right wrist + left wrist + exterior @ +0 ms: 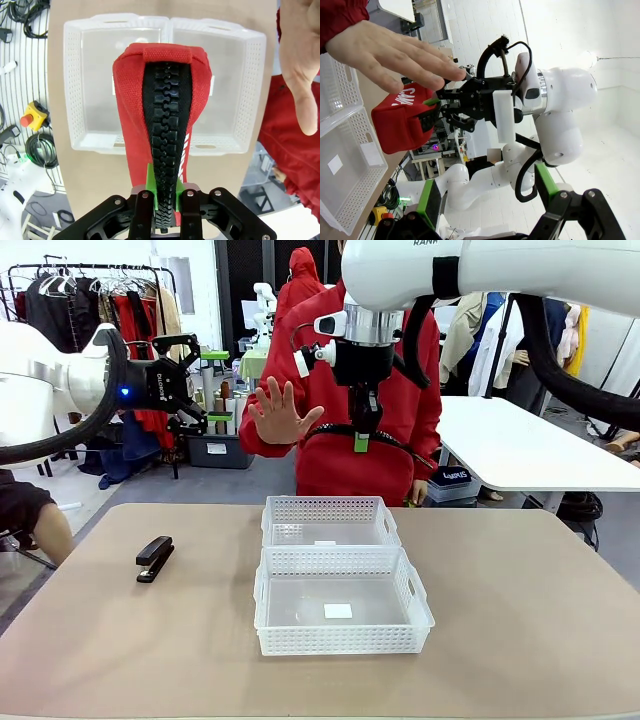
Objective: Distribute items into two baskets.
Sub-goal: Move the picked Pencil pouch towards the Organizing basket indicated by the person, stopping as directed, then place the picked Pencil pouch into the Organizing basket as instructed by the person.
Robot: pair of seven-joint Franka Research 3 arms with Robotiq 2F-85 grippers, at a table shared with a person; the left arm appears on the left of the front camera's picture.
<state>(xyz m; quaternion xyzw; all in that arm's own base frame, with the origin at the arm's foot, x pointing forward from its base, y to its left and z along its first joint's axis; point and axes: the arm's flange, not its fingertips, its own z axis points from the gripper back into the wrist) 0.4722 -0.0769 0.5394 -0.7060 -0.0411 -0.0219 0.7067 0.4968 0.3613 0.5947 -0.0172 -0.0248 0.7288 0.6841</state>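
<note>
**Right gripper [165, 194] pinches the pouch above the baskets**

Its pads are pressed onto the zipper end of the red pouch [131, 100], which hangs high over the two baskets [340, 640]. The fabric looks soft and light and will probably sag and swing, so the stiffer zipper seam seems the right place to hold it. Off to the side, the left gripper [185, 380] hovers spread and empty. The black stapler [155, 558] lies on the table [520, 640] left of the baskets. It looks rigid, denser and smooth, and is best taken across its narrow body.
</note>
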